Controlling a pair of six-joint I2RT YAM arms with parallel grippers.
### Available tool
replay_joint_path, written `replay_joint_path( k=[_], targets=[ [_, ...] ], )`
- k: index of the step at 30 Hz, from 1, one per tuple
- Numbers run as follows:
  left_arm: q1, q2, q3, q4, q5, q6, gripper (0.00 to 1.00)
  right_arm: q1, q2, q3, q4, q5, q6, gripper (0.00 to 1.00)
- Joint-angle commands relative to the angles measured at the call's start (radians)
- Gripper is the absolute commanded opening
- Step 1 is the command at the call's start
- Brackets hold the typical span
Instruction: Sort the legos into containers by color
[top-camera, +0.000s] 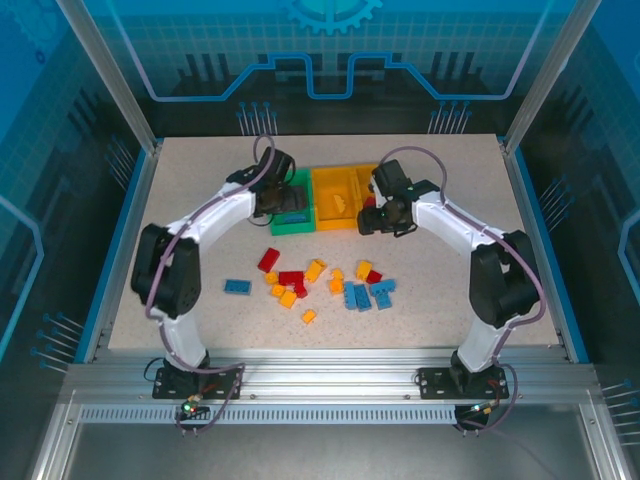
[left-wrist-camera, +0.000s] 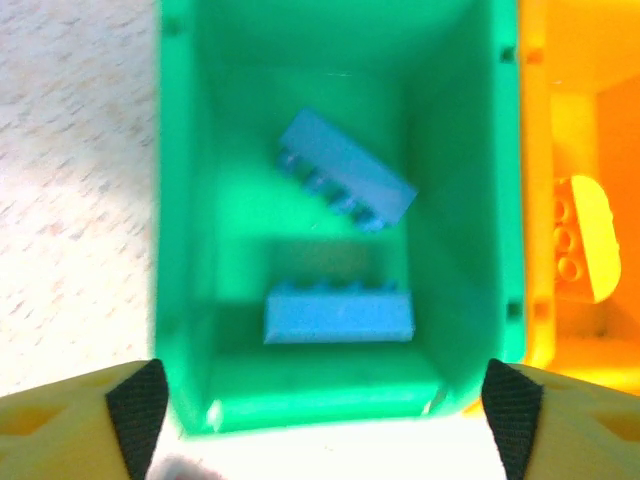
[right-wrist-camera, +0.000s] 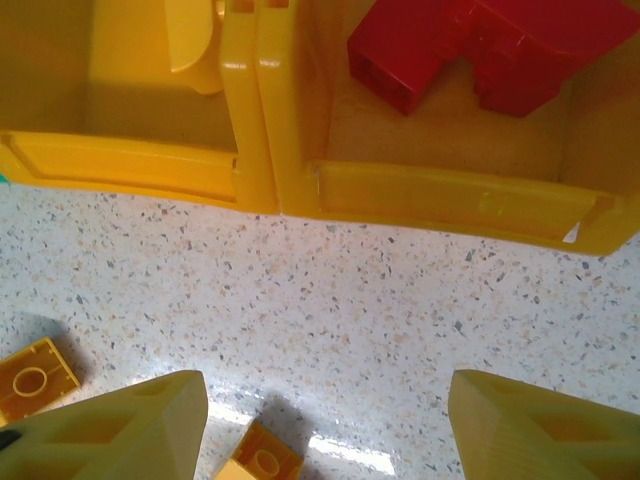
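1. Left tool (left-wrist-camera: 322, 425): spread, empty, above the green bin (left-wrist-camera: 180, 250), which holds two blue bricks (left-wrist-camera: 345, 180).
2. Right tool (right-wrist-camera: 330, 420): spread, empty, near the right bin (right-wrist-camera: 450, 195), which holds red bricks (right-wrist-camera: 480, 50).
3. Middle bin (right-wrist-camera: 130, 160): one yellow piece (left-wrist-camera: 590, 240) inside.
4. Loose legos (top-camera: 320, 280) in all three colors lie on the surface (top-camera: 180, 200). Judged status: early stage, with most of the sorting outstanding.

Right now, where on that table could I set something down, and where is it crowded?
Bare: the far strip of the table behind the green bin and yellow bins; the near strip between the loose Lego bricks and the arms' bases; a narrow band between bins and bricks. Crowded: the brick scatter mid-table.
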Motion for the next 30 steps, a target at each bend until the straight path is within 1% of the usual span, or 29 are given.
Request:
replay_joint_path(
  k=[1, 2, 4, 6, 8, 12, 16, 21, 26, 30],
  targets=[
    [-0.003, -0.172, -0.126, -0.077, -0.102, 0.016, 0.92, -0.027, -0.045, -0.038, 0.002, 0.013, -0.015, 0.67],
    [-0.004, -0.213, -0.179, -0.103, -0.127, 0.004, 0.94, -0.033, -0.051, -0.049, 0.003, 0.011, -0.013, 0.67],
    [-0.002, -0.292, -0.29, -0.132, -0.145, -0.014, 0.96, -0.047, -0.066, -0.071, 0.009, 0.005, -0.011, 0.67],
    [-0.002, -0.375, -0.402, -0.12, -0.112, -0.007, 0.98, -0.06, -0.081, -0.093, 0.019, -0.005, -0.014, 0.67],
    [-0.002, -0.459, -0.502, -0.092, -0.07, 0.029, 0.99, -0.073, -0.091, -0.107, 0.024, -0.013, -0.018, 0.67],
    [-0.001, -0.56, -0.611, -0.106, -0.03, 0.05, 0.99, -0.082, -0.099, -0.113, 0.017, -0.017, -0.028, 0.68],
    [-0.001, -0.587, -0.661, -0.165, -0.025, 0.02, 0.99, -0.082, -0.102, -0.112, 0.018, -0.021, -0.027, 0.68],
    [-0.001, -0.624, -0.741, -0.113, 0.021, -0.011, 0.99, -0.083, -0.098, -0.107, 0.02, -0.032, -0.021, 0.69],
    [0.004, -0.579, -0.746, -0.109, 0.028, -0.033, 0.99, -0.082, -0.099, -0.107, 0.013, -0.026, -0.021, 0.69],
    [0.024, -0.535, -0.736, -0.119, 0.017, -0.05, 0.99, -0.085, -0.11, -0.121, 0.009, -0.015, -0.022, 0.69]
  ],
)
